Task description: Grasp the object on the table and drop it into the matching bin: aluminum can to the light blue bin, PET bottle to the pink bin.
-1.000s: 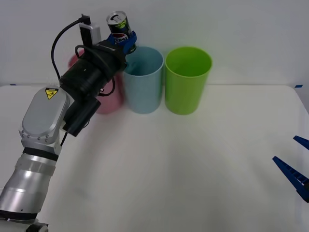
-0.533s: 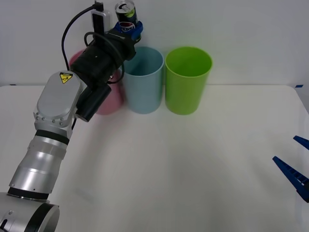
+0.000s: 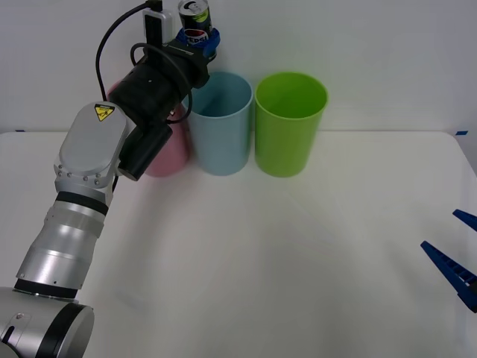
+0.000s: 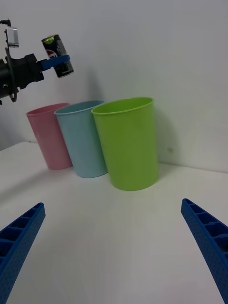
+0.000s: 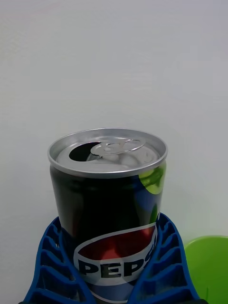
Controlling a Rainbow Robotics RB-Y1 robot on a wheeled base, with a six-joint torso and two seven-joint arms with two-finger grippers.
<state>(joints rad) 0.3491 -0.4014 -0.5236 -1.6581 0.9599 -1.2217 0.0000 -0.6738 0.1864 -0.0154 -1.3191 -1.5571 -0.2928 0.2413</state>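
Blue left gripper (image 3: 200,41) fingers clamp the can (image 3: 194,18) high above the blue bin's (image 3: 220,123) left rim—released here, it might hit the rim or fall into the pink bin (image 3: 165,153). Right gripper (image 3: 456,257) idles near right, fingers wide.

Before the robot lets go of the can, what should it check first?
1. Left gripper jaws shut on the can: ok.
2. Can upright in the grip: ok.
3. Can right over the light blue bin: cannot tell; in the front view it hangs near the bin's pink-side edge.
4. Can clear above the bin's rim: ok.
5. Pink bin and green bin standing beside it, not tipped: ok.
6. Right gripper parked low over the table, out of the way: ok.
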